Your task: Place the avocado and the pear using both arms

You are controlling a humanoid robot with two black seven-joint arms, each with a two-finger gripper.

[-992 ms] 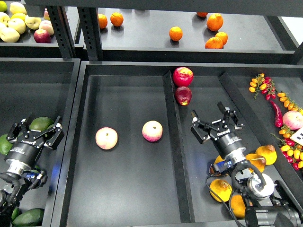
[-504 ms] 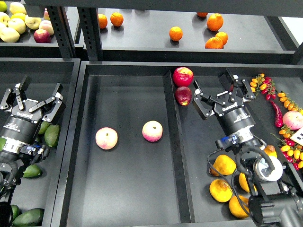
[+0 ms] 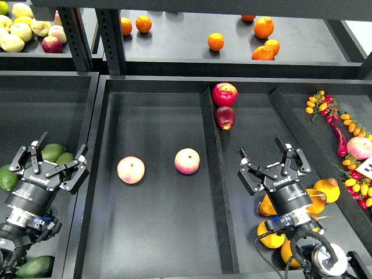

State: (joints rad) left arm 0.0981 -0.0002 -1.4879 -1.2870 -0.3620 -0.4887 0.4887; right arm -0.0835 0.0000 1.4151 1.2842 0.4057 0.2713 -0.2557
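Note:
Several dark green avocados lie in the left bin: two [image 3: 53, 152] between my left gripper's fingers, one [image 3: 7, 178] at the left edge, one [image 3: 35, 267] at the bottom. My left gripper [image 3: 53, 160] is open and empty, just over the two avocados. Yellow-orange pears lie in the right bin, one with a stem [image 3: 328, 189], others [image 3: 271, 236] partly hidden under my right arm. My right gripper [image 3: 271, 163] is open and empty, just up-left of the pears.
Two pink-yellow apples [image 3: 131, 170] [image 3: 187, 161] lie in the middle tray [image 3: 157, 232]. Two red fruits [image 3: 224, 93] sit by the divider [image 3: 212, 163]. Oranges [image 3: 215, 41] and apples [image 3: 17, 29] sit on the upper shelf. Chillies and small tomatoes [image 3: 349, 133] lie at far right.
Both grippers rose and then came back down. The left one is now low over the avocados, the right one low by the pears. Both stayed open and empty.

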